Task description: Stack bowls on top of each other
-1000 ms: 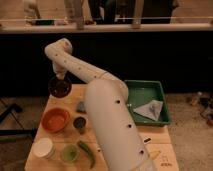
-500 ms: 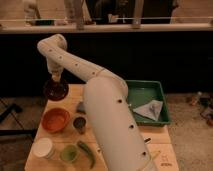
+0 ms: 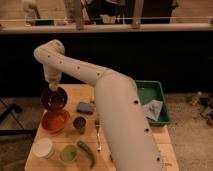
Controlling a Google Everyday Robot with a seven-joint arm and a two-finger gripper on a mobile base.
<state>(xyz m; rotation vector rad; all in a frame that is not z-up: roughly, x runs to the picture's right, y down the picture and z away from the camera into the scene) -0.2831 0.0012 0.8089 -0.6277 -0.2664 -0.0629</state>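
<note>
My fingers (image 3: 52, 88) clamped on maroon bowl's (image 3: 54, 98) far rim, tilted, just far of orange bowl (image 3: 55, 120) on tabletop (image 3: 85, 95). Orange sits near-side, below; nest there imo.

hand (image 3: 53, 88) holding one bowl (image 3: 54, 98) above other bowl (image 3: 55, 120)

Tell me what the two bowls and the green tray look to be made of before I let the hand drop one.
The hand is shut on the maroon bowl, above the orange bowl. Both bowls look like plastic: one even, opaque colour each with a soft sheen, though glazed ceramic cannot be ruled out. The green tray also looks like moulded plastic, with thin walls and a uniform colour.
</note>
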